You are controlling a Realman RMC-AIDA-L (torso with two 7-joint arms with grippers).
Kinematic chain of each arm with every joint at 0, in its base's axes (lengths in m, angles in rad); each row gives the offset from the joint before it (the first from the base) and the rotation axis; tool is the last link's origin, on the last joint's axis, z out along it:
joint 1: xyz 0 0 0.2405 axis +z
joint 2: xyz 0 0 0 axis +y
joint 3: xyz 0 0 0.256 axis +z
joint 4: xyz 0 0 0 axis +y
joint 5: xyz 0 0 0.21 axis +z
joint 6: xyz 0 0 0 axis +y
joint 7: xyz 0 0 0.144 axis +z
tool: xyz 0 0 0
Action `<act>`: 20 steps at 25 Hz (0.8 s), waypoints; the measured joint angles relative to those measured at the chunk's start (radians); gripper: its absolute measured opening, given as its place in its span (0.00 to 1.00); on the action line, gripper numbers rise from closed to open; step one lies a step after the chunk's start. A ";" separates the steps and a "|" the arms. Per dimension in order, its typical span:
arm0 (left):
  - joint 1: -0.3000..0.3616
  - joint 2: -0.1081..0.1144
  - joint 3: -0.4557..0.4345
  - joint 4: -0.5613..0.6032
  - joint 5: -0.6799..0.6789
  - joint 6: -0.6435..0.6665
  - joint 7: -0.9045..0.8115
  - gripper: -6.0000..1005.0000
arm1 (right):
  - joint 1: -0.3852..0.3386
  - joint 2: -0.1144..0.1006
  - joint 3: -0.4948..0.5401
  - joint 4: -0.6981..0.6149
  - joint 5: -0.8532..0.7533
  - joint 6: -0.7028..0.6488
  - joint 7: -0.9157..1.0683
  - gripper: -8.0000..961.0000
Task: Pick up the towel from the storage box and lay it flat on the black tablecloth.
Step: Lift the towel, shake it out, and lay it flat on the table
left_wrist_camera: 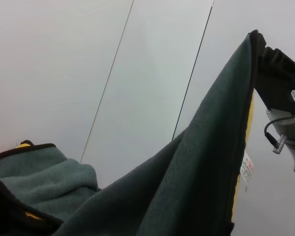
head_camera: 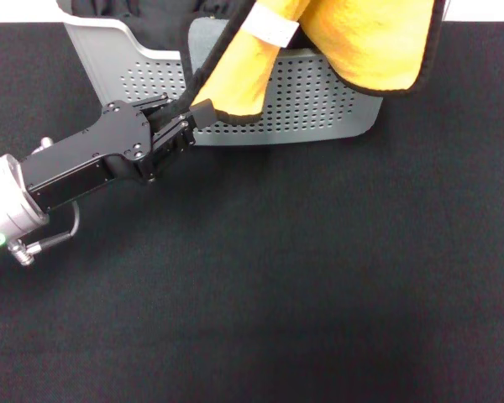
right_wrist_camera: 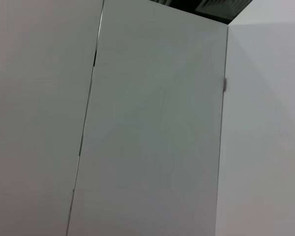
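The robot's left claw [head_camera: 200, 115], black and mounted on a black arm with a silver wrist, pinches the lower corner of the square orange-yellow fleecy towel with black edge trim [head_camera: 370, 46] above the counter, just in front of the light grey perforated plastic storage box [head_camera: 319, 105]. The towel hangs in the air in folds in front of the box, running out past the top of the head view, its small white tag [head_camera: 273, 27] showing near the upper edge. The box sits at the far side of the large flat black textured tablecloth [head_camera: 302, 277], which spreads across the counter below.

From the left wrist view, the towel's grey reverse side [left_wrist_camera: 187, 182] stretches upward to the right claw [left_wrist_camera: 275, 73], which clamps its upper black-trimmed corner high in the air. The white tag [left_wrist_camera: 246, 170] hangs beside a sliver of yellow. The right wrist view shows pale wall panels [right_wrist_camera: 147, 128] and a dark opening at the top.
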 joint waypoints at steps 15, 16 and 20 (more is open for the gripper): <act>-0.007 0.004 -0.007 -0.049 -0.013 0.059 0.032 0.13 | -0.022 0.008 -0.003 0.011 0.004 -0.031 0.001 0.03; -0.010 0.005 -0.018 -0.061 -0.015 0.073 0.036 0.13 | -0.030 0.010 -0.009 0.012 0.001 -0.042 0.002 0.03; -0.021 0.014 -0.082 -0.103 -0.017 0.167 0.043 0.08 | -0.084 0.038 -0.025 0.006 0.018 -0.131 0.020 0.03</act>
